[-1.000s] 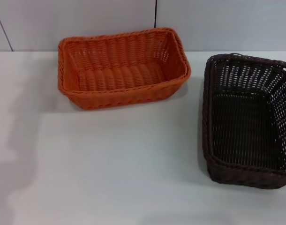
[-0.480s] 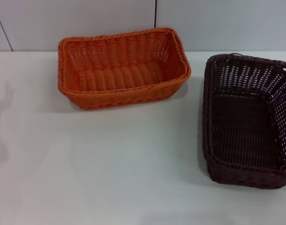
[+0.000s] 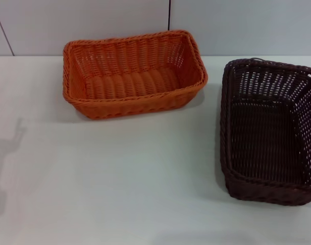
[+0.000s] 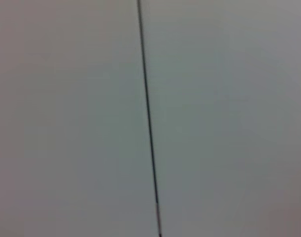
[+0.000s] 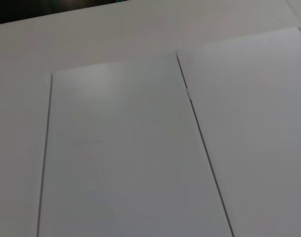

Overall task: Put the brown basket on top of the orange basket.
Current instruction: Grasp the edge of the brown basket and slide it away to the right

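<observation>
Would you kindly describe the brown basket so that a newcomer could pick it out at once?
Start from the white table in front of the pale panelled wall. Two woven rectangular baskets sit on it, apart from each other; the brown basket is on the robot's right, nearer the robot. Its neighbour, the orange basket, sits farther back by the wall.

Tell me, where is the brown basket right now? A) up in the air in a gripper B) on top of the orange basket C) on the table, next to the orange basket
C: the brown basket sits on the table, apart from the orange basket, with no gripper in view.
</observation>
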Tool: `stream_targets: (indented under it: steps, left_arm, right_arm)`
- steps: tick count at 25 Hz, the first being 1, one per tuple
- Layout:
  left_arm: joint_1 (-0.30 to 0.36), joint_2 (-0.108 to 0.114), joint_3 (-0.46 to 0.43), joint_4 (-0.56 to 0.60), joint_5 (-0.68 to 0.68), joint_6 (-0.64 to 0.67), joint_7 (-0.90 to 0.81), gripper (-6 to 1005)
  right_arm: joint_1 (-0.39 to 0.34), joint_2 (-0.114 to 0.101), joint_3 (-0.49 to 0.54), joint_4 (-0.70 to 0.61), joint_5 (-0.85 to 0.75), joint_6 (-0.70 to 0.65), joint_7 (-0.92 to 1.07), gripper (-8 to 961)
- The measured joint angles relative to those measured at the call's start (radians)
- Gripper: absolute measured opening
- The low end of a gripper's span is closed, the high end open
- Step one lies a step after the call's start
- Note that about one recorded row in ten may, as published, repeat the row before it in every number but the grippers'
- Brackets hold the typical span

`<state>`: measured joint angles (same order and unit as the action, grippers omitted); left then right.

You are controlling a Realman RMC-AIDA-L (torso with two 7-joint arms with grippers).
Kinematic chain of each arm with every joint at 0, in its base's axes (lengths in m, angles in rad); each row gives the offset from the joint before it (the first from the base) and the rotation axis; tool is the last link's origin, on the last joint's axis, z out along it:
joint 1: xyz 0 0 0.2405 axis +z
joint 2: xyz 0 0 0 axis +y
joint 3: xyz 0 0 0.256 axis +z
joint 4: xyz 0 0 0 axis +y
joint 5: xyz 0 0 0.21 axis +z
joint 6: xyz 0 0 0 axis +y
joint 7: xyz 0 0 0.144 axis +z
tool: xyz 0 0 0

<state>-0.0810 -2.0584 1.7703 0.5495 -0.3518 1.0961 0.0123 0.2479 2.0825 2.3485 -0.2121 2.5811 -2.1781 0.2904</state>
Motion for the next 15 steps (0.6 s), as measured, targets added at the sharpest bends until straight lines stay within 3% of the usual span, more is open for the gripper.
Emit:
stream_targets:
  steps: [15]
  left_arm:
    - [-0.054, -0.005, -0.004, -0.091, 0.050, 0.006, -0.011, 808]
  right_arm:
    - [0.020, -0.002, 0.015, 0.033, -0.061, 0.001, 0.007, 822]
